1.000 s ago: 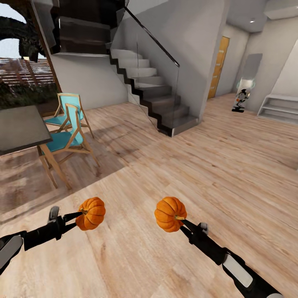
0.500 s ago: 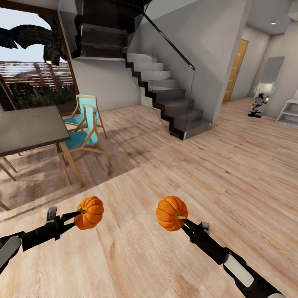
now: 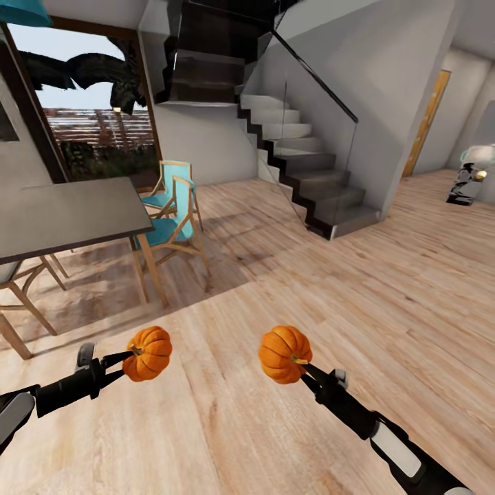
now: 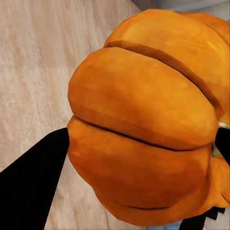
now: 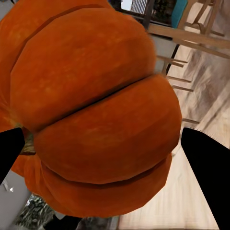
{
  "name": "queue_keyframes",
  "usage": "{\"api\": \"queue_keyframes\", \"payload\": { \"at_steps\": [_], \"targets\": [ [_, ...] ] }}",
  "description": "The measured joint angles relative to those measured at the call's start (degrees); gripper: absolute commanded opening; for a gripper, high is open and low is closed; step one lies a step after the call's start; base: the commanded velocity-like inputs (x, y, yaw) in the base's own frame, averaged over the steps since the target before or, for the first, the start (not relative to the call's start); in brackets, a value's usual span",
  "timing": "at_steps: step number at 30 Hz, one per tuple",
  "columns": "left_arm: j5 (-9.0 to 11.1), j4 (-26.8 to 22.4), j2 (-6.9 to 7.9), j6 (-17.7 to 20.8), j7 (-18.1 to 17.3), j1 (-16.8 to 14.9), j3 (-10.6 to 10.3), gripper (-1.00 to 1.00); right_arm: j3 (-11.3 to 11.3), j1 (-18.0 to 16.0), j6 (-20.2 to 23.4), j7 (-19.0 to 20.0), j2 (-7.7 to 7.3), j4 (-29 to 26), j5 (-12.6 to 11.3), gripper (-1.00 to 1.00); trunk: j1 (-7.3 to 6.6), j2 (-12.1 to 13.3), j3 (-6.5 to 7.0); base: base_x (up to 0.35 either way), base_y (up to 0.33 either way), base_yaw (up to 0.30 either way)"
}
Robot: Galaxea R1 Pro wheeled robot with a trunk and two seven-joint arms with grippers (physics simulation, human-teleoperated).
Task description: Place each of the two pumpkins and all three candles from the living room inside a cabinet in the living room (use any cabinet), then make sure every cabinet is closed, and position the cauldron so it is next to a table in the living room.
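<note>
Pumpkins, two small ribbed bright-orange ones, are each pinched in a claw: left claw [image 3: 125, 362] grips one [image 3: 148, 353], right claw [image 3: 302, 368] the other [image 3: 284, 354]. Both hang above the pale wood plank floor [image 3: 357, 295]; by my judgement, everything else remains undone.

Both of my arms reach forward, low in the head view. My left gripper [image 3: 130, 359] points toward the centre, its two black fingers [image 4: 33, 184] closed on the sides of a pumpkin [image 3: 147, 353]. My right gripper [image 3: 302, 368] angles up and inward from a black-and-white forearm, its fingers [image 5: 205, 172] clamped on either side of a second pumpkin [image 3: 284, 353]. The two grippers are level and well apart.
</note>
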Motion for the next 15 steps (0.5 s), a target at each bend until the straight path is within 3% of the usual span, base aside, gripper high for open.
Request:
{"api": "queue_keyframes", "payload": {
  "at_steps": [4, 15],
  "targets": [
    [-0.15, 0.86, 0.01, -0.07, 0.01, 0.0, 0.04, -1.0, -0.02, 0.0, 0.01, 0.24, -0.22, 0.01, -0.09, -1.0, 0.0, 0.0, 0.25, 0.0, 0.175, 0.158],
    [-0.21, 1.58, 0.0, -0.09, 0.01, -0.01, 0.07, -1.0, 0.01, 0.02, -0.02, 0.09, -0.3, 0.02, -0.2, -1.0, 0.0, 0.0, 0.31, 0.0, 0.284, 0.012]
  ]
}}
